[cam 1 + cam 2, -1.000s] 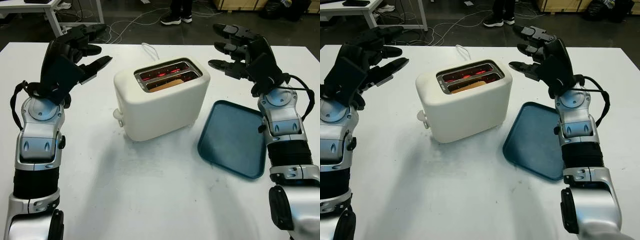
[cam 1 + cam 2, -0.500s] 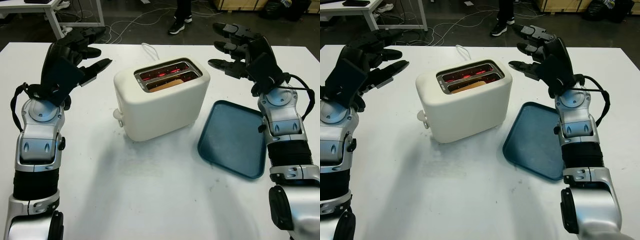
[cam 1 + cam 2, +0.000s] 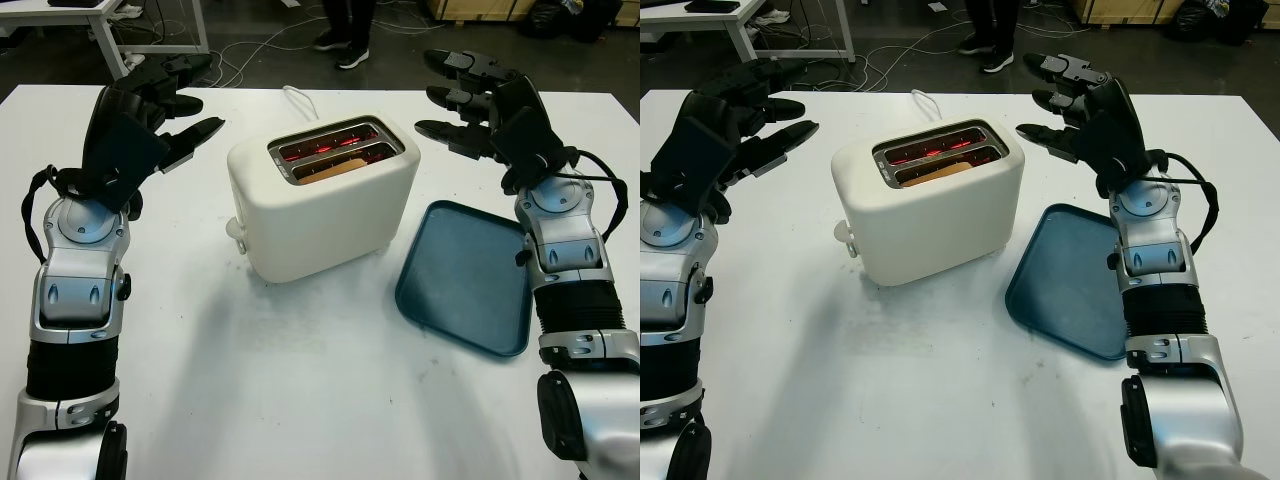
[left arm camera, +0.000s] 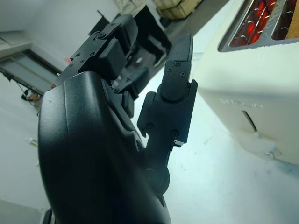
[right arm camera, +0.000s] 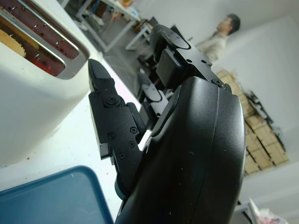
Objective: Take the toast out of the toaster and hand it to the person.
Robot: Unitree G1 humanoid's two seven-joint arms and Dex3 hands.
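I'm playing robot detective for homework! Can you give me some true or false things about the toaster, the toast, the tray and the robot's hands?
1. The toast sits in a slot of the toaster. True.
2. The left hand is holding the toast. False: it is open, in the air beside the toaster.
3. The blue tray has toast on it. False: nothing lies on it.
4. The toaster glows red inside. True.
5. The right hand is touching the toaster. False: it is open, apart from it.

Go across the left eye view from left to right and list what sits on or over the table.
left hand → toaster with toast in its near slot → blue tray → right hand, above the tray's far end.
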